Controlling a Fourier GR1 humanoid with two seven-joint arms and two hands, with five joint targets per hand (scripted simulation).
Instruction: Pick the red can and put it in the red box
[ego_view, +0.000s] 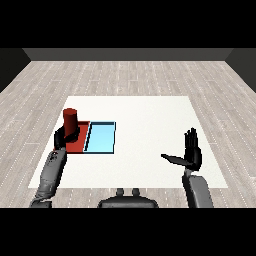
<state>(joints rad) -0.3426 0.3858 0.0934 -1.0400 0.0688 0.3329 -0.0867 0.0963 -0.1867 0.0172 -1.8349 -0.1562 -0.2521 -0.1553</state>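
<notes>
The red can (70, 120) stands upright over the red tray (80, 144) at the table's left side. My left hand (63, 136) is curled round the can's lower part, and its fingers hide the can's base, so I cannot tell whether the can rests on the tray. My right hand (190, 154) is raised at the right of the table, open, fingers straight up and thumb pointing left, holding nothing.
A light blue tray (101, 138) lies right beside the red tray, touching its right edge. The white table (150, 125) stretches between the trays and my right hand. The table's left edge runs close to my left forearm.
</notes>
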